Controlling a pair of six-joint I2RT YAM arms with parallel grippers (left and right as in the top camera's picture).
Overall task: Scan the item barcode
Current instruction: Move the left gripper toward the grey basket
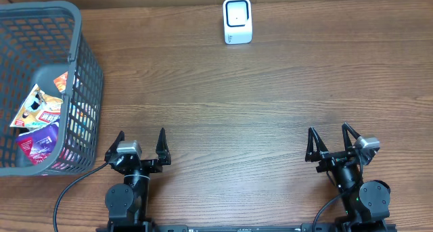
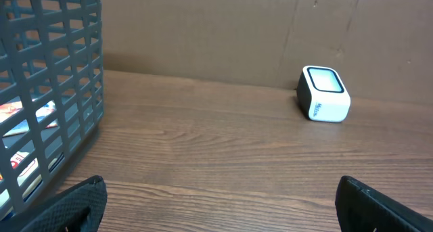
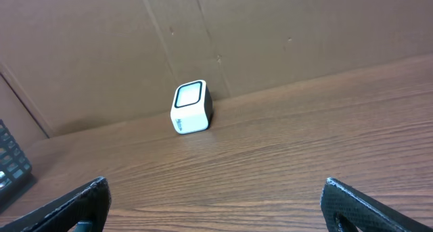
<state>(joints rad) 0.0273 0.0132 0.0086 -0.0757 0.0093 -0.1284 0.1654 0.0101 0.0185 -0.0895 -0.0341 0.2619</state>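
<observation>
The left tool (image 1: 141, 138) and right tool (image 1: 328, 134) are wide open, holding nothing. The packets (image 1: 39, 122) lie in the basket (image 1: 88, 83), half hidden behind its wall. The scanner (image 1: 237, 20) stands far back on the bench (image 1: 237, 103).

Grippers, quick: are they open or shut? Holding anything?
The left black two-finger gripper: open, holding nothing.
The right black two-finger gripper: open, holding nothing.
</observation>
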